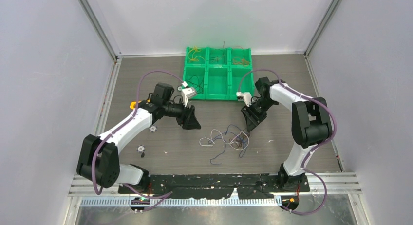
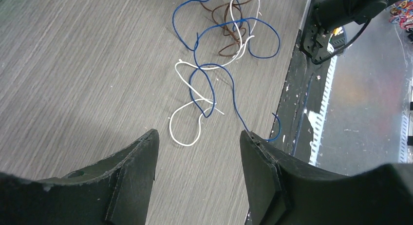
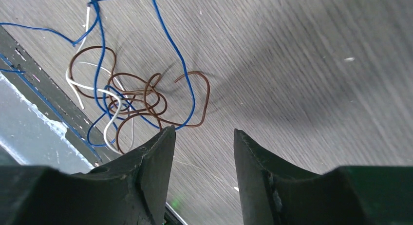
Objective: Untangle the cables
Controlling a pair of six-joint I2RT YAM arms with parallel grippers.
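Left pincer (image 2: 198, 133) and right pincer (image 3: 204, 131) hang parted, empty, flanking the tangled cables (image 1: 229, 139), seemingly to tug strands apart.

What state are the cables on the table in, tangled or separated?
Tangled: the blue cable, white cable and brown cable loop across one another in one clump on the table.

We see the cables (image 1: 226, 140) lying slack on the table (image 1: 292, 88) in one loose knot: thin blue, white and brown wires looped over and through each other. The brown loops bunch on the right, while a white loop and a blue tail stray outward.
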